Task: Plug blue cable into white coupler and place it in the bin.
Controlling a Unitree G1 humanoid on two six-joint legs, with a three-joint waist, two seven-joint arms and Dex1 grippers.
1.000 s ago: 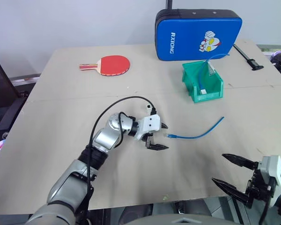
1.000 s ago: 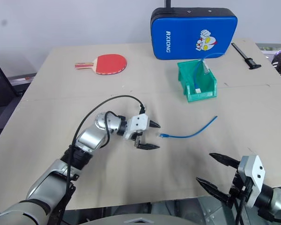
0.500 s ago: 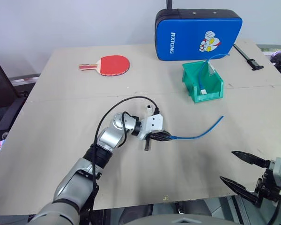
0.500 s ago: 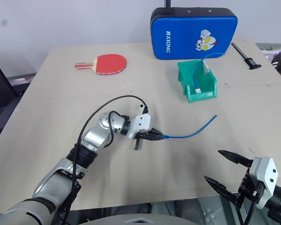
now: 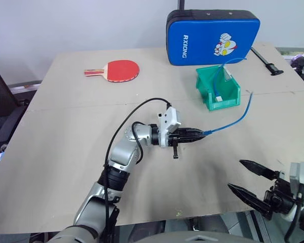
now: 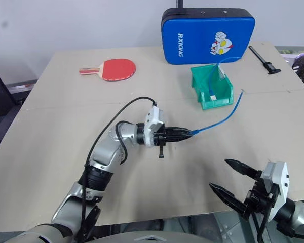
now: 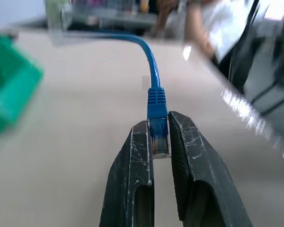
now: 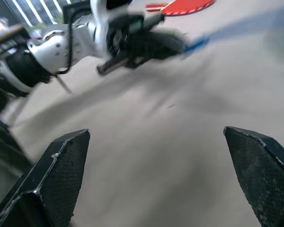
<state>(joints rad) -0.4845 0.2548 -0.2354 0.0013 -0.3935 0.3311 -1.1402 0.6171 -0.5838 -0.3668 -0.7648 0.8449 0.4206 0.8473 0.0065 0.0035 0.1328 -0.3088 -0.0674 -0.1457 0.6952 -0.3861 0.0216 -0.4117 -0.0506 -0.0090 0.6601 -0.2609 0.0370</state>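
Left claw clamped on blue cable near bin, right claw apart

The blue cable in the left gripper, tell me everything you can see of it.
The blue cable is a thin bright-blue cord with a ribbed blue boot and a small clear plug. The left gripper is shut on that plug, holding it roughly level. From there the cord rises in a gentle curve, its free end near the bin.
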